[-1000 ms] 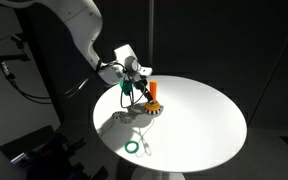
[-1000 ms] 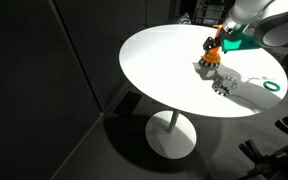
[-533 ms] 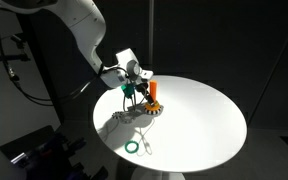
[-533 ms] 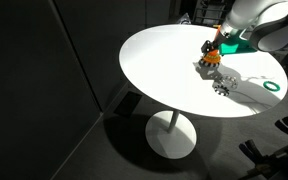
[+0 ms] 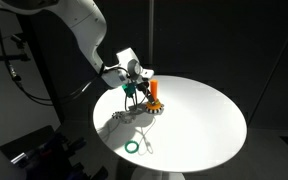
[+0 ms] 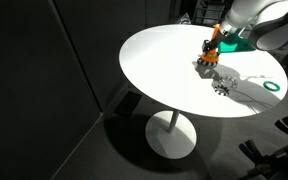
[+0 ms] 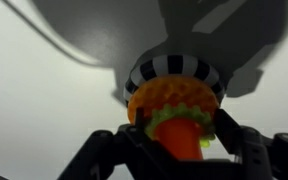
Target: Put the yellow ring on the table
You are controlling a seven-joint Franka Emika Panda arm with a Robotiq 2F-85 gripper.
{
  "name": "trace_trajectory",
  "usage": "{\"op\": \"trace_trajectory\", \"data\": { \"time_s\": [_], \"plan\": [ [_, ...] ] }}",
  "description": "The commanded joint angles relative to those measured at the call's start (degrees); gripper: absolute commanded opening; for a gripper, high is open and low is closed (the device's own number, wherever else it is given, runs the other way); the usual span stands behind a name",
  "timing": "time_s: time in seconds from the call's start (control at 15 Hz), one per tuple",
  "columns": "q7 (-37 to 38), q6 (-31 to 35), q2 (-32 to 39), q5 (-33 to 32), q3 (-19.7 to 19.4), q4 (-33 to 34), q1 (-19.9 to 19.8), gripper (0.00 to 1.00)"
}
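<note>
Yellow ring (image 7: 174, 100) not yet on the table (image 5: 209, 130), whose white round top carries the striped base (image 5: 152, 108) near its middle. The gripper (image 5: 137, 92) hangs at the orange peg (image 5: 154, 90), dark fingers flanking it in the wrist view; the jaws most likely grip something there. The ring sits threaded on the peg, so lifting it off and setting it down both appear left to do.

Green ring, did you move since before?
No. The green ring lies in the same spot near the table edge as in the earlier pictures, in both exterior views.
</note>
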Motion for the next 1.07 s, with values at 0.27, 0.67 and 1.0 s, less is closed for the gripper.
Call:
{"op": "trace_trajectory", "data": {
  "time_s": [0.27, 0.67, 1.0],
  "plan": [
    [-0.49, -0.56, -4.59, 1.07, 1.26, -2.20, -0.60, 0.45],
    [-1.72, -0.93, -11.74, 2.59, 3.56, -6.39, -1.64, 0.45],
    [-2.74, -0.08, -19.18, 5.09, 5.91, -11.41, -3.01, 0.45]
  ]
}}
